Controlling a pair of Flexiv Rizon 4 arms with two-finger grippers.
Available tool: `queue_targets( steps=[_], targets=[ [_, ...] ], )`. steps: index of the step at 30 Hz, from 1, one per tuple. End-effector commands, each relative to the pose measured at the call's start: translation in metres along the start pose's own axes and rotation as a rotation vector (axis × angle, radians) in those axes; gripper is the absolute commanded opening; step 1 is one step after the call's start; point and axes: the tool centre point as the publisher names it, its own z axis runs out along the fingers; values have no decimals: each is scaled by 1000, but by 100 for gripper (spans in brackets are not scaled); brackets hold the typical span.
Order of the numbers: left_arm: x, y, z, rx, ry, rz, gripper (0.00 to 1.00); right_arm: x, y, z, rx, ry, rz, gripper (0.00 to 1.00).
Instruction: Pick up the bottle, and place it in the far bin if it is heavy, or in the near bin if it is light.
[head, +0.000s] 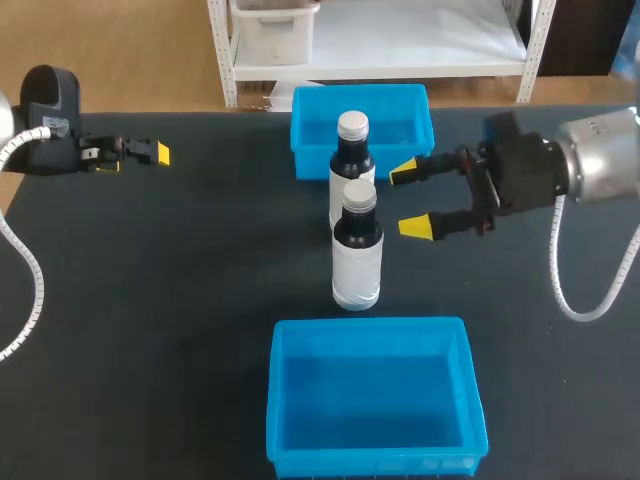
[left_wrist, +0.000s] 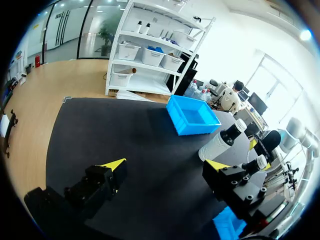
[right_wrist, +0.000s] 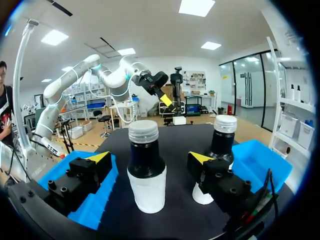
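Note:
Two dark bottles with white labels and silver caps stand mid-table: the near bottle (head: 357, 250) (right_wrist: 146, 172) and the far bottle (head: 352, 160) (right_wrist: 220, 142) just behind it. My right gripper (head: 410, 200) (right_wrist: 149, 157) hovers open to the right of them. Its yellow tips stop short of the near bottle, which stands ahead of the gap and untouched. My left gripper (head: 140, 153) (left_wrist: 165, 165) is open and holds nothing at the far left of the table, well away from both bottles (left_wrist: 222, 142).
The far blue bin (head: 310, 140) (left_wrist: 192, 115) (right_wrist: 262, 160) sits behind the bottles at the table's back edge. The near blue bin (head: 375, 400) (right_wrist: 75, 170) lies in front of them by the front edge. Black mat (head: 180, 280) lies bare on both sides.

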Motion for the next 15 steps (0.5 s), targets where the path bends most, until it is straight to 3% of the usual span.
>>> queue_targets(
  steps=[1, 15],
  targets=[
    [0, 0, 0, 0, 0, 0, 100, 1, -4, 13, -6, -6, 9, 100],
    [0, 0, 0, 0, 0, 0, 100, -3, 4, 34, 6, 87, 21, 100]
  ],
)
